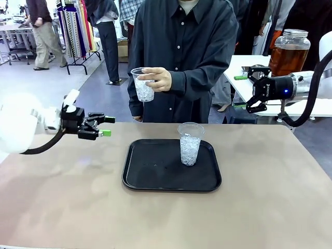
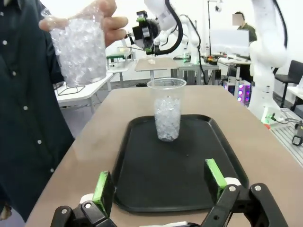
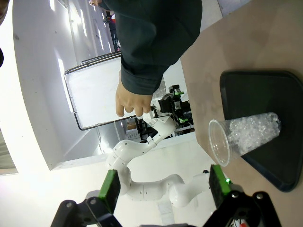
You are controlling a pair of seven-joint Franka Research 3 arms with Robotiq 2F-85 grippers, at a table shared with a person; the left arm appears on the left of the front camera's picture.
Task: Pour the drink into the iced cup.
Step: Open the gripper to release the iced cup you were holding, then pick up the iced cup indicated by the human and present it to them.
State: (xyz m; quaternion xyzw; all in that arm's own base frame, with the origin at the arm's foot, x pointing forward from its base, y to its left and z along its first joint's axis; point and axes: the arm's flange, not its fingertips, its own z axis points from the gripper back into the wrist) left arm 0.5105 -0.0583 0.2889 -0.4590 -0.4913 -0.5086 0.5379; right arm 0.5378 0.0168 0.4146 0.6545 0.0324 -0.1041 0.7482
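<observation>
Your left end effector (image 1: pixel 106 126) is open and empty, the right end effector (image 1: pixel 250 89) apparently likewise, iced cup (image 1: pixel 190 145) standing between them.

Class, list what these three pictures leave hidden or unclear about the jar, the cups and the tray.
- Jar, front view: base hidden behind the right gripper; spigot not discernible.
- Held cup, left wrist view: rim covered by the person's hand.
- Tray, right wrist view: cut off by the right edge.
</observation>
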